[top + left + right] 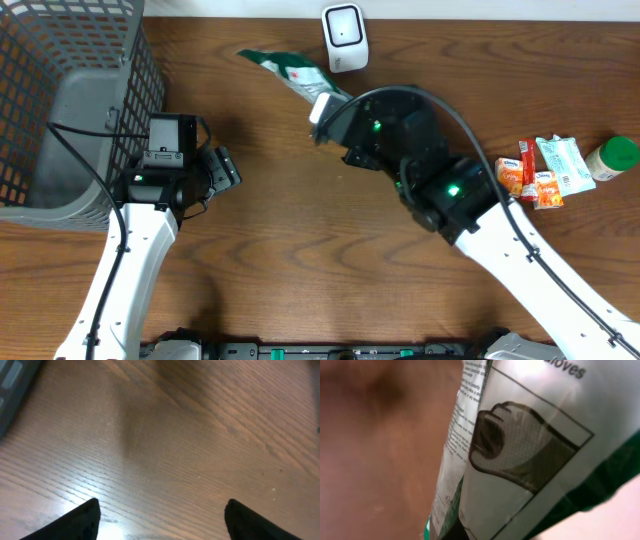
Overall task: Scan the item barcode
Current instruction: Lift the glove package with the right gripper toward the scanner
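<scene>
Big brown table (300,270) fills the pic. Grey basket (70,110) sits upper left. Left gripper (222,172), mid-left, is spread wide w/ nothing in it (just bare wood under it). Right gripper (322,108), top middle, is pinched tight on the glove bag (285,68), which is just left of & below the white scanner (344,36) at the top edge. Small snack packs (540,170) lie far right. What could go wrong: the bag is floppy, so its barcode may fold or face away from the scanner, so no beep. Slick plastic may also slip out.
</scene>
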### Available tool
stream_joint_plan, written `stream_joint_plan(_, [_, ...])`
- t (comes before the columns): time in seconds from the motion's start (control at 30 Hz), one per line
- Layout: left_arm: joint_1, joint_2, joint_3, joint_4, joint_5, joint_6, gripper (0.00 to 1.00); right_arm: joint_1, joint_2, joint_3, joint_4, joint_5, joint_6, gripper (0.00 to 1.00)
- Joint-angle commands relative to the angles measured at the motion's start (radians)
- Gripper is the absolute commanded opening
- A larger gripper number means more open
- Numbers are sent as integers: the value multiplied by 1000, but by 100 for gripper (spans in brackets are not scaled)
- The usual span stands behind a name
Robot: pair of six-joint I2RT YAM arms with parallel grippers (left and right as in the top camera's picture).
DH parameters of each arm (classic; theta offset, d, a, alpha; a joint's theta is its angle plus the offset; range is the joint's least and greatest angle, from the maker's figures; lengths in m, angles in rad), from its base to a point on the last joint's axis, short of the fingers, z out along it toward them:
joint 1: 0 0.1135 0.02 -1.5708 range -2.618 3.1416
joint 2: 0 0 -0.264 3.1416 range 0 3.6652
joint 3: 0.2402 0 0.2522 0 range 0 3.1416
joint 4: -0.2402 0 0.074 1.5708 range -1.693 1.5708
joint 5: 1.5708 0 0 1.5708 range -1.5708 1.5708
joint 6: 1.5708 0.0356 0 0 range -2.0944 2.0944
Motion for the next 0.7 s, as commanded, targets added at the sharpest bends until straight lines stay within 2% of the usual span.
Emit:
stream_joint_plan(0.0, [3,6,-7,-1,-27,-1,83,41,-7,7,57,170,-152,1])
stream_joint_plan(0.27, [3,6,-7,-1,-27,0,84,49,14,99,51,254,-198,1])
stream_joint_plan(0.5, [3,6,-7,-1,-27,-1,84,50,177,440,-207,326,-274,1])
stream_joint_plan(0.67, [3,6,-7,-1,-27,-1,85,50,346,636,-275,455,-350,1])
